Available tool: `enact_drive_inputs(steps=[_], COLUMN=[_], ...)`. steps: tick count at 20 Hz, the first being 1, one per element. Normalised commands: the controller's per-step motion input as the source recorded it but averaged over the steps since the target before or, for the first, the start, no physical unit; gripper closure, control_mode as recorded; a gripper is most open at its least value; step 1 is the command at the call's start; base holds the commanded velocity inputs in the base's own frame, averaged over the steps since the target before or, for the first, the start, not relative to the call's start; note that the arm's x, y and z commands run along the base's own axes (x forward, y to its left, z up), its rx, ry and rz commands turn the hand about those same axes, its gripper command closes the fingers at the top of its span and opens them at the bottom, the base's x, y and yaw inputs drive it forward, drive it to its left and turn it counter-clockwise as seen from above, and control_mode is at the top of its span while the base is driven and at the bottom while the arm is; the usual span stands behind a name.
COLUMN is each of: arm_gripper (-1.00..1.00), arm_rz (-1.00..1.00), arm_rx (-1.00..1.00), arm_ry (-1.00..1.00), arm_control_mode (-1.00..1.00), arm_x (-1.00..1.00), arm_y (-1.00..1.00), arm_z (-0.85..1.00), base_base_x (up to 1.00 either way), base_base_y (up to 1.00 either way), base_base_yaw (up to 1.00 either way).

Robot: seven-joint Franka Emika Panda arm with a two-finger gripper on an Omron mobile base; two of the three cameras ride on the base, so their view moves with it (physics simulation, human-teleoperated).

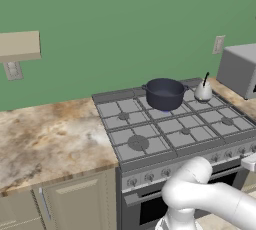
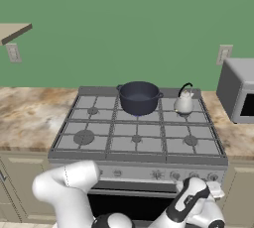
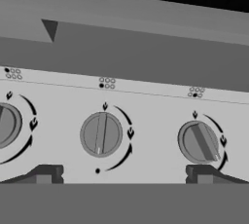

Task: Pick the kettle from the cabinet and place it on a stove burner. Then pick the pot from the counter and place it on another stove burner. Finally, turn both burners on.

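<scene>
left knob [image 3: 7, 124]: left of the claw [image 3: 124, 175], cut by the picture's edge.
burner under pot [image 2: 139, 97]: hidden by the pot's base.
microwave [image 2: 239, 90]: cut at the right edge.
knob markings: too small, perhaps burner maps.
shelf board [image 1: 19, 46]: cut at the left edge.

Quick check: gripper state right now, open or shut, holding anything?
Gripper: open, holding nothing; its fingertips stand wide apart in front of the stove's right-hand knobs.
</scene>
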Motion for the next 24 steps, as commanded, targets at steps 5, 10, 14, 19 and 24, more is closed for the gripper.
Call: enact_drive_inputs(steps=[5,10,14,19,24], arm_gripper=[-1.0,-1.0,-1.0,-1.0,-1.0], arm_rz=[0.0,0.0,0.0,0.0,0.0], arm_rx=[0.02,0.02,0.02,0.02,0.02], arm_ry=[0.02,0.04,0.03,0.02,0.01], arm_control_mode=[-1.0,-1.0,-1.0,-1.0,-1.0], arm_x=[0.07,0.07,0.07,0.07,0.06], arm_y=[0.0,0.0,0.0,-0.02,-0.01], arm_z=[-0.01,-0.03,-0.05,-0.06,-0.07], base_base_x=[0.0,0.0,0.0,0.0,0.0], base_base_y=[0.0,0.0,0.0,0.0,0.0], base_base_yaw=[0.0,0.0,0.0,0.0,0.0])
